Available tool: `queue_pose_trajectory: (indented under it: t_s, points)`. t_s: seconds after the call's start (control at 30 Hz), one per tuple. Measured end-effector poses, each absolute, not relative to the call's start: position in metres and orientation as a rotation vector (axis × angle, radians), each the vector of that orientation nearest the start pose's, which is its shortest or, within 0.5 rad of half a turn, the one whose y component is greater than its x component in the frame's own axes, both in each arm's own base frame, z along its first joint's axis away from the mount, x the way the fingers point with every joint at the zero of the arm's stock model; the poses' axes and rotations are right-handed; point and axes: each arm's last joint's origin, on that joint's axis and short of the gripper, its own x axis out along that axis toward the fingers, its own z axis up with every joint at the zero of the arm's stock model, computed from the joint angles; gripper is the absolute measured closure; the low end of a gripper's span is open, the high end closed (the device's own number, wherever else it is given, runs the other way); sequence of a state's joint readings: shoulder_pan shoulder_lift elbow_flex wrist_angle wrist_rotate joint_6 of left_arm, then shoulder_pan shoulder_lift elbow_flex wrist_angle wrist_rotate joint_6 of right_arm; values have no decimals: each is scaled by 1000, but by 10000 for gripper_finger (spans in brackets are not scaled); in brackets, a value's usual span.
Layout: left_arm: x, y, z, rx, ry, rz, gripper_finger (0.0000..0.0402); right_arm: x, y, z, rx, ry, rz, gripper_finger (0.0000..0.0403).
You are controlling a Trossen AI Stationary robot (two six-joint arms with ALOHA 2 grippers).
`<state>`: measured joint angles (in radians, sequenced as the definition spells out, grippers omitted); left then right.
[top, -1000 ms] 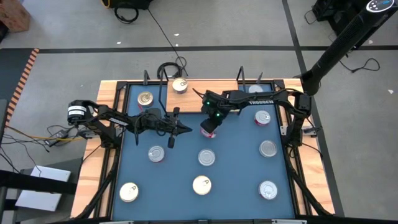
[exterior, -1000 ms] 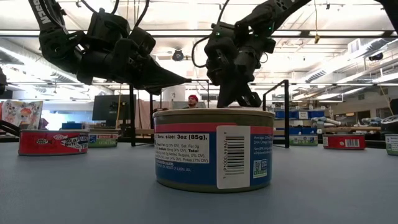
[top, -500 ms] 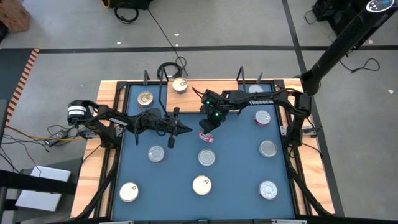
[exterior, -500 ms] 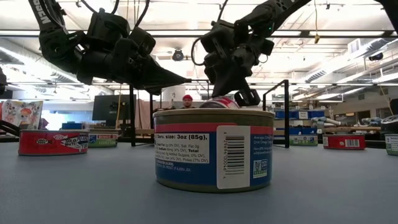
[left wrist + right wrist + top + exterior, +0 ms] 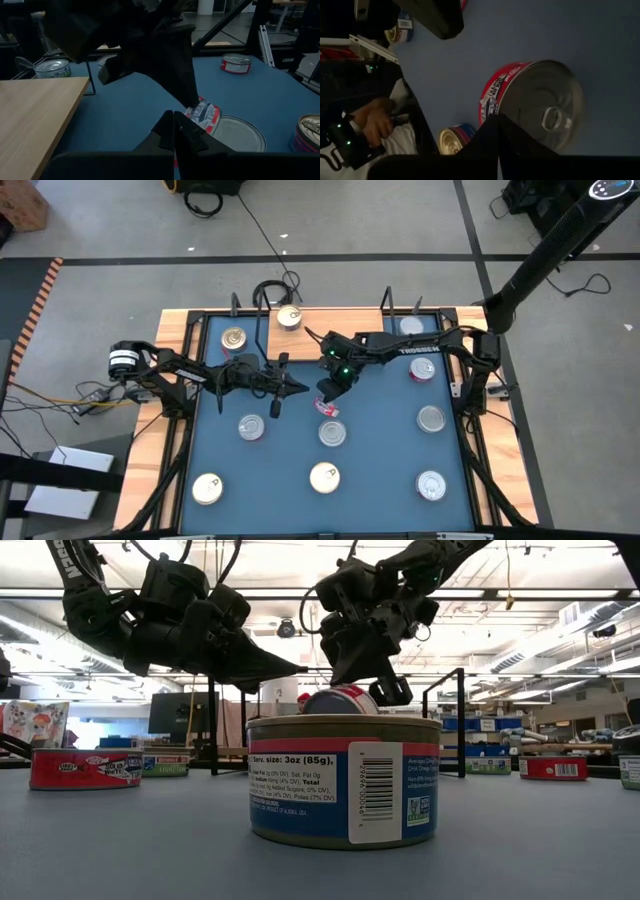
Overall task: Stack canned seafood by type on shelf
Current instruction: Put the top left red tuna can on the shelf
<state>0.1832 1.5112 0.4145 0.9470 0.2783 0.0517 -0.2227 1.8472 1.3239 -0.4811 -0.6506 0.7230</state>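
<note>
Right gripper (image 5: pixel 328 392) fingers closed, red-sided can (image 5: pixel 329 408) tilted beneath, grip unclear. Left gripper (image 5: pixel 297 387) fingers closed, idle. Rigid, slick tin; best pinched across its rim.

grey floor (image 5: pixel 100 220) around my table, dark tape lines (image 5: pixel 300 255) crossing it, black cables (image 5: pixel 240 210) trailing near the top edge, cardboard box (image 5: pixel 20 205) in the corner. looking across, open workshop: long ceiling light strips (image 5: pixel 280 592), a dark screen (image 5: pixel 170 712) at left, cluttered benches (image 5: pixel 500 730) far right.
</note>
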Motion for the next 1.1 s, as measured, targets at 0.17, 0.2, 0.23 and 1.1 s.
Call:
queue_pose_trajectory:
  t_s: [0.17,0.2,0.23,1.1]
  points:
    - [261,40,162,12,144,-98,400,377,-67,204,1069,1023,16,398]
    - [261,40,162,12,144,-98,400,376,-67,200,1077,1020,12,398]
    - [261,40,162,12,143,-98,400,375,-66,196,1087,1018,7,398]
    - [261,40,162,12,144,-98,400,364,-88,180,1016,973,-7,302]
